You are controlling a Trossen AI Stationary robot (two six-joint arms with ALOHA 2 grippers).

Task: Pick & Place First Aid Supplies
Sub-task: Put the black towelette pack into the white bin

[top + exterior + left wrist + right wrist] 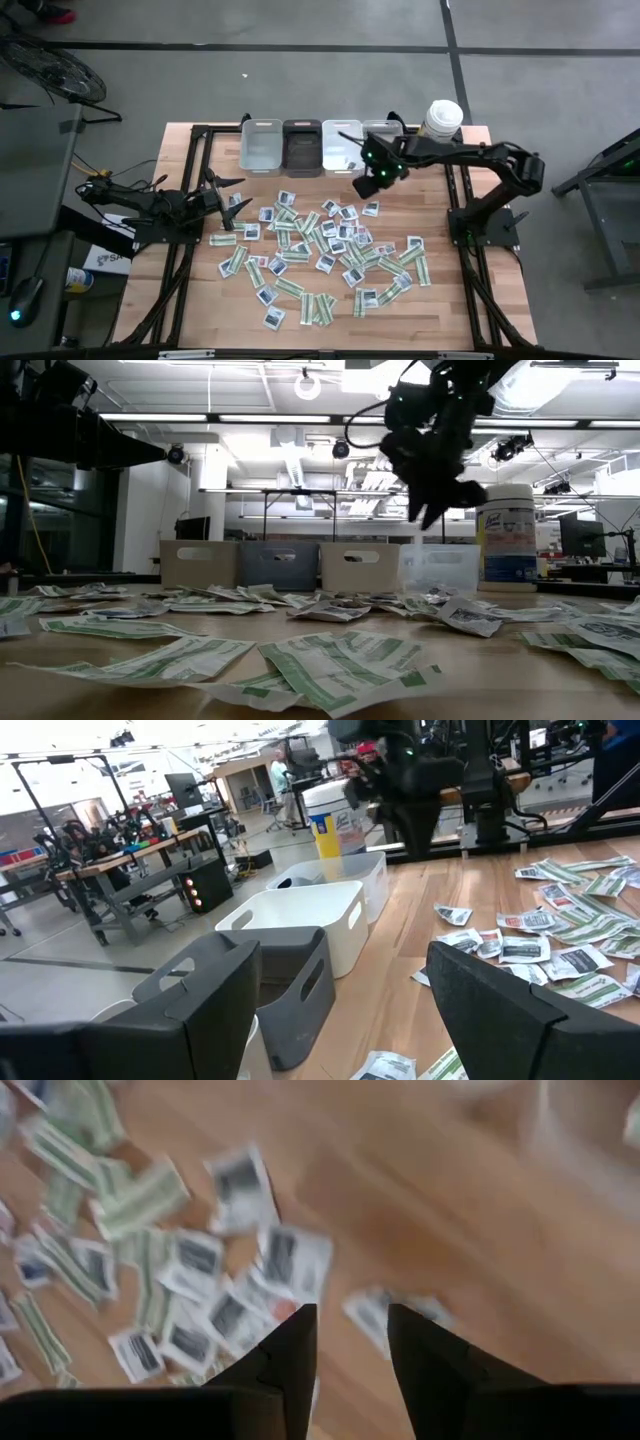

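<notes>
Many small flat packets [330, 250], narrow green-and-white strips and squarish white ones with dark marks, lie loose and overlapping on the wooden table. They also show in the low view [330, 660] and both wrist views [560, 940] [200, 1270]. My right gripper [362, 185] hangs in the air [435, 510] near the pile's far edge, in front of the bins. Its fingers point down with a narrow gap [350, 1315] and hold nothing. My left gripper [232, 203] waits wide open [335, 955] at the pile's left edge.
Several small bins stand in a row along the far edge: a pale one [262, 145], a dark one [302, 145], a white one [341, 145] and a clear one [385, 130]. A tall white canister [442, 118] stands to their right. Bare wood [440, 200] lies between pile and right arm.
</notes>
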